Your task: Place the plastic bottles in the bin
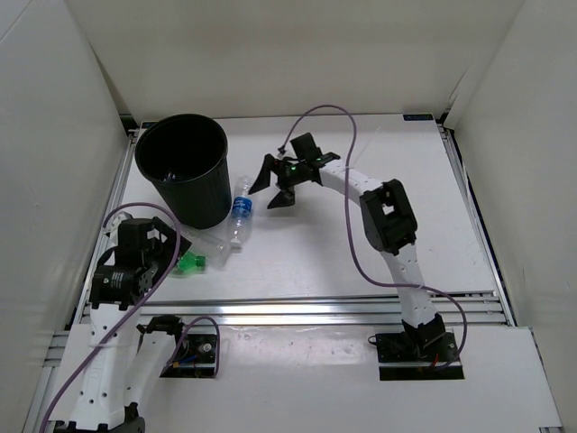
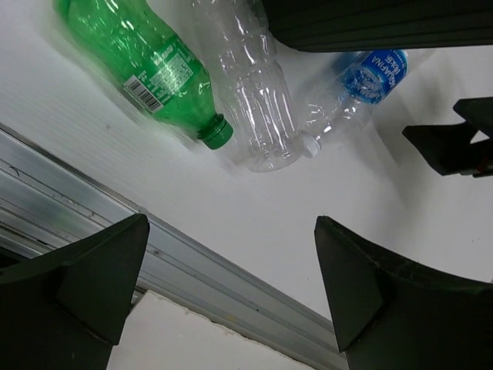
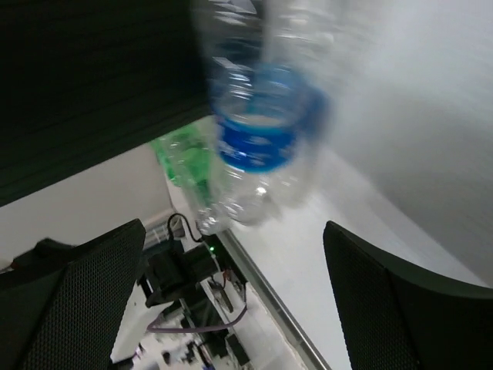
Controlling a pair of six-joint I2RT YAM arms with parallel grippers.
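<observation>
The black bin (image 1: 185, 167) stands at the back left. A clear blue-label bottle (image 1: 241, 209) lies against its right side, with the plain clear bottle (image 1: 216, 244) and the green bottle (image 1: 191, 262) lying in front of the bin. My left gripper (image 1: 169, 245) is open and empty, just left of the green bottle. My right gripper (image 1: 270, 188) is open and empty, just right of the blue-label bottle. The left wrist view shows the green bottle (image 2: 146, 62), the clear bottle (image 2: 254, 92) and the blue-label bottle (image 2: 362, 81) ahead of my open gripper (image 2: 231, 285). The right wrist view shows the blue-label bottle (image 3: 262, 131), blurred, ahead of my open gripper (image 3: 235, 285). A second blue-label bottle is not seen.
An aluminium rail (image 1: 361, 307) runs across the table's near edge. White walls close in the table on three sides. A purple cable (image 1: 347, 207) loops over the right arm. The bin wall (image 2: 370, 23) fills the top right of the left wrist view.
</observation>
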